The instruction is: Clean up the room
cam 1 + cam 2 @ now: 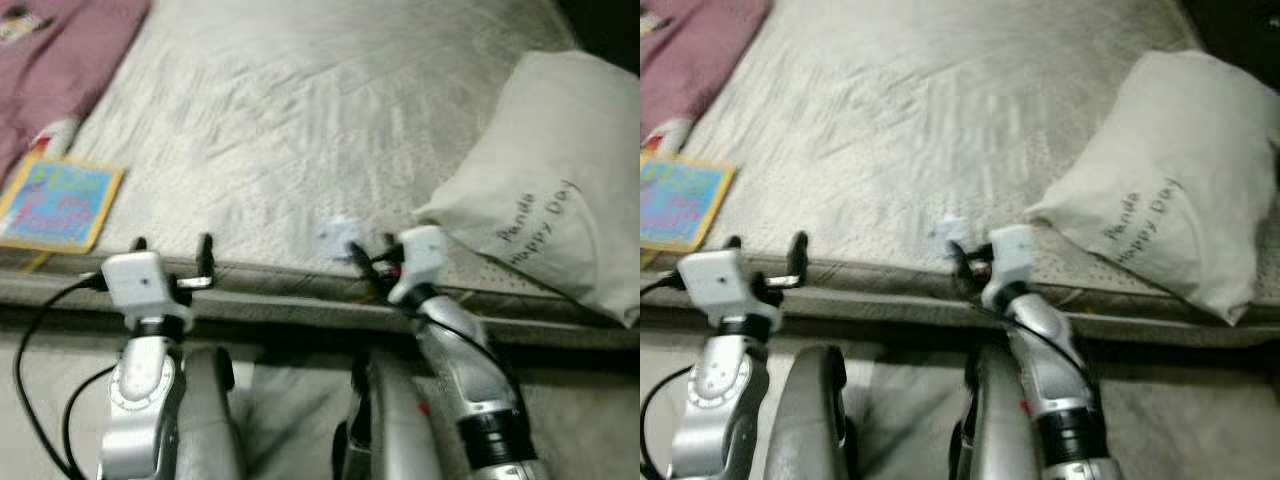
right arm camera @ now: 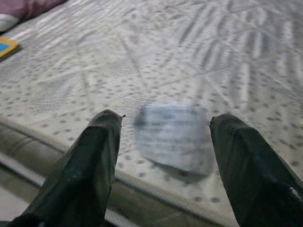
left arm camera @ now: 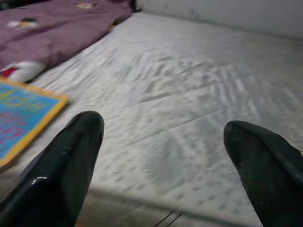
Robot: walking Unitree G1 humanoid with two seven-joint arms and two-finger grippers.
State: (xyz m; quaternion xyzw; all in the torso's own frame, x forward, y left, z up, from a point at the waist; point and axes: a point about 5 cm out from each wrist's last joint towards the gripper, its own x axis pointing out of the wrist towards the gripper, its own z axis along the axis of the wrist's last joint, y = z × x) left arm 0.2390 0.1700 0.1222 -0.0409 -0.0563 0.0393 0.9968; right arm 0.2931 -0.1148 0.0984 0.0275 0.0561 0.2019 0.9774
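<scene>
Right gripper point(image 2: 163, 142) spread wide, straddling pale scrap point(image 2: 173, 137) near mattress point(image 1: 300, 120) edge; scrap looks light, limp, thin: pinch across its middle, pressing down; left gripper point(image 1: 172, 250) open, idle.

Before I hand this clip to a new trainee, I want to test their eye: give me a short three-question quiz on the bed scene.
1. True or false: the right gripper has its fingers spread on either side of the pale blue packet on the mattress.
2. Which thing lies nearest the left gripper? A) the pillow B) the colourful book C) the purple blanket
3. Fill in: the pillow lies on the robot's ____ side of the mattress.

Key: 1 true; 2 B; 3 right.
</scene>
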